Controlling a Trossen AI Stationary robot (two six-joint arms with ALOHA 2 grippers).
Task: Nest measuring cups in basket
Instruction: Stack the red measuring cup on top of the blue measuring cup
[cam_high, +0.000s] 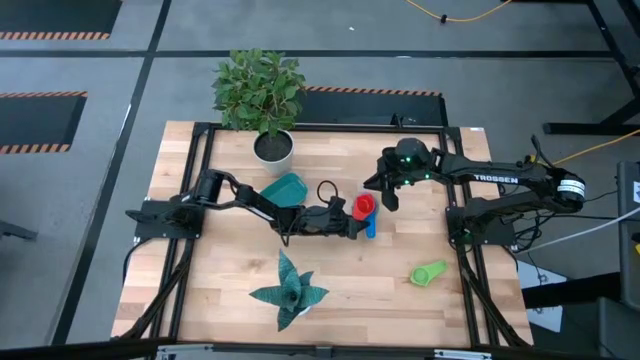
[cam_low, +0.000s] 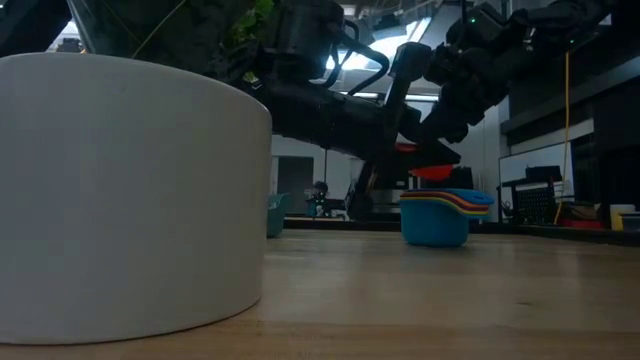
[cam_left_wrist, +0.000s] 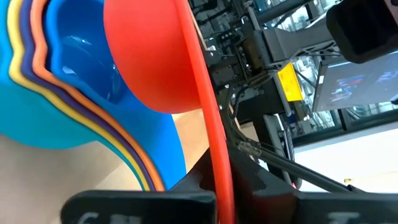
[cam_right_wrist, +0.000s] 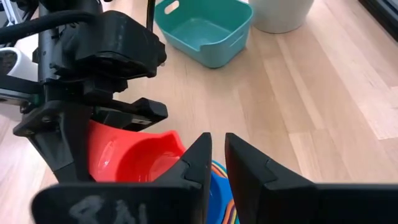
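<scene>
- We see the left gripper with its fingers clamped on the handle of the red measuring cup, held just above the nested stack of cups.
- The right gripper hangs close above that red cup, fingers nearly together with a slim gap, holding nothing.
- Beyond them lies the teal basket; the green cup sits well apart.
</scene>
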